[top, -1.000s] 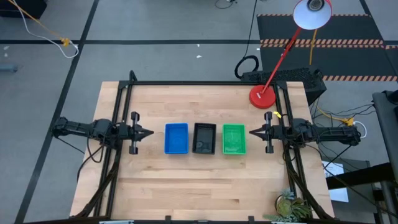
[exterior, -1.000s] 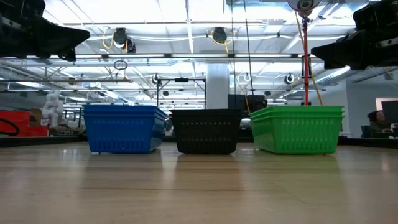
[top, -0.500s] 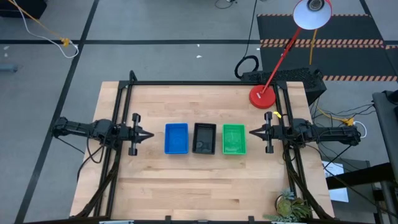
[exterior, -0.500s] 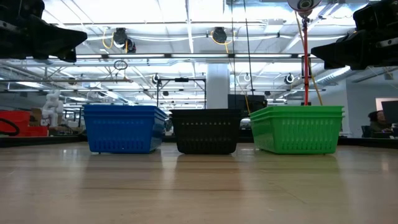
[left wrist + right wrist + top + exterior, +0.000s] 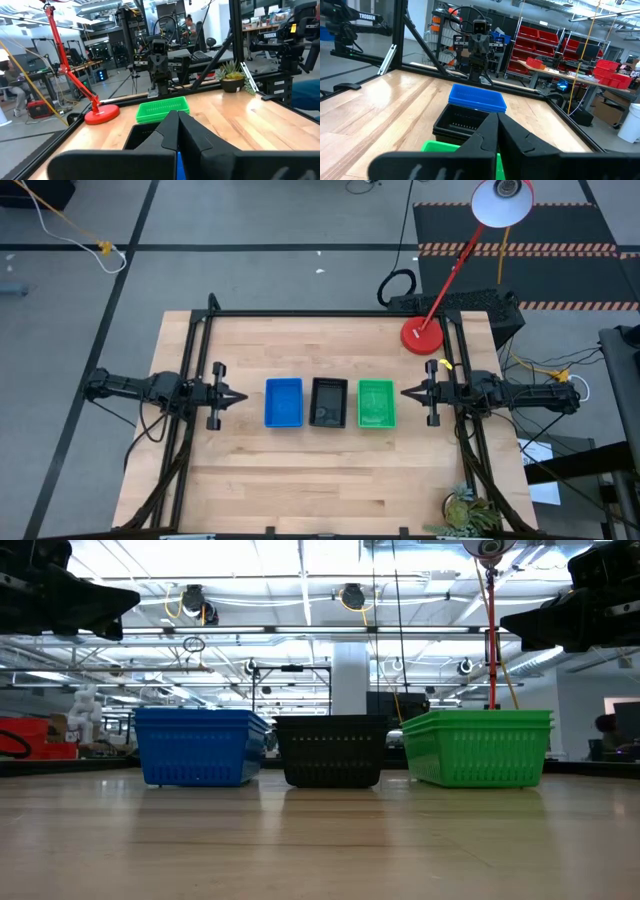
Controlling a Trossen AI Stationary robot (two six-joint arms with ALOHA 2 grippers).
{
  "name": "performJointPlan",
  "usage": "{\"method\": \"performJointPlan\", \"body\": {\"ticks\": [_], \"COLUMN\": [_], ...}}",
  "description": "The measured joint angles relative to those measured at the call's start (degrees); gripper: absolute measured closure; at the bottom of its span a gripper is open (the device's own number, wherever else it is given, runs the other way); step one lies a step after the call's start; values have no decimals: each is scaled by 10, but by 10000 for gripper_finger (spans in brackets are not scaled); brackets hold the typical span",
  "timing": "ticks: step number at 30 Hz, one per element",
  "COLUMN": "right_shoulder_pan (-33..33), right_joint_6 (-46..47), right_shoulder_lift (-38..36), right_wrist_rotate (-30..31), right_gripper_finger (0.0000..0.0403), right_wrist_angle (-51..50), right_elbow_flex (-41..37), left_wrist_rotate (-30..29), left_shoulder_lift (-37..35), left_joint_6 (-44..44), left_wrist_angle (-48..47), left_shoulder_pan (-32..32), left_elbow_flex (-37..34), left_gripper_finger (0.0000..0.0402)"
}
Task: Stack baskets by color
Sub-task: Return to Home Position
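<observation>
Since all baskets look sorted by color, we read the step in hand as parking the arms. Blue stack (image 5: 283,402), black stack (image 5: 328,401) and green stack (image 5: 376,402) sit in one row across the middle of the counter (image 5: 300,480). Blue is toward the left edge, green toward the right edge, black between. Green shows layered rims in the low view; black's count we can't tell.

Left gripper (image 5: 236,395) hovers just beside the blue stack on its left-edge side, fingers pressed together to a point, holding nothing. Right gripper (image 5: 408,392) mirrors it beside the green stack, also pressed together and empty. Both hang above rim height in the low view, apart from the baskets. Red lamp base (image 5: 422,335) stands near the far right corner, close to the right arm.

To do it well, we judge any remaining motion should go up and outward toward the side edges, never inward over the rims. Fingers closed so nothing snags mesh. Risk: a low sweep nudges a stack out of line.
</observation>
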Motion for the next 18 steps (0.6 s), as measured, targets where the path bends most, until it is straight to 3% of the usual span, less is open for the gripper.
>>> {"method": "performJointPlan", "body": {"ticks": [10, 18], "right_shoulder_pan": [0, 0], "right_joint_6": [0, 0], "right_shoulder_lift": [0, 0], "right_wrist_rotate": [0, 0], "right_gripper_finger": [403, 403], "right_wrist_angle": [0, 0], "right_elbow_flex": [0, 0], "left_wrist_rotate": [0, 0], "left_shoulder_lift": [0, 0], "left_joint_6": [0, 0], "left_wrist_angle": [0, 0], "left_shoulder_pan": [0, 0], "left_elbow_flex": [0, 0], "left_gripper_finger": [366, 366]}}
